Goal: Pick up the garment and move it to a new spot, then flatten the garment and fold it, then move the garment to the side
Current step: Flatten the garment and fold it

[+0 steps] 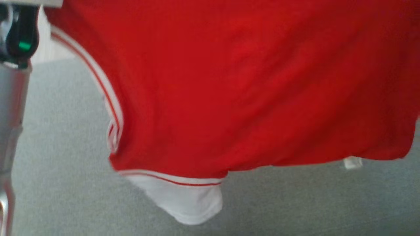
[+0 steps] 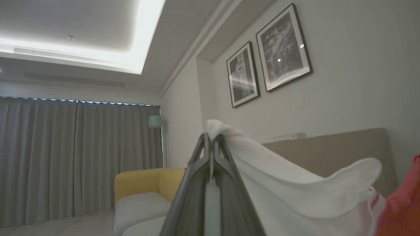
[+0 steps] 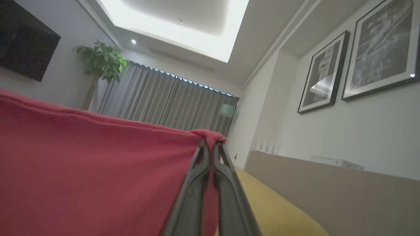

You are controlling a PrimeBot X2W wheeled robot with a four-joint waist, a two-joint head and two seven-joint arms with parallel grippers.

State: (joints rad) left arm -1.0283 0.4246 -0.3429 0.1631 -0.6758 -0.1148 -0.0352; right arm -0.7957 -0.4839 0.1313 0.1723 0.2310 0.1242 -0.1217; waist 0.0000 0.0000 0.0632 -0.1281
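Garment (image 1: 229, 82), red with white trim, hangs in the air below both sets of fingers, spread as a curtain between them. The left fingers (image 2: 192, 183) are pressed together on a white fold (image 2: 295, 183) that pokes out just past their tips and drapes off to their right, where it meets the red cloth. The right fingers (image 3: 193, 183) are likewise clamped, on a pinch of the red edge at their tips, and that edge runs off to their left as a fairly taut line. So the long axis lies from one pair of fingers to the other, with the body falling away beneath them. Neither arm is nearer, since both carry it, and laying it down would probably call for both to descend together to keep the edge stretched. The hanging cloth hides most of the grey surface (image 1: 65, 147) beneath it, so the landing spot is barely readable. That view is blurred, and I cannot tell whether the white piece (image 1: 183, 203) at the bottom is a sleeve or a hem.
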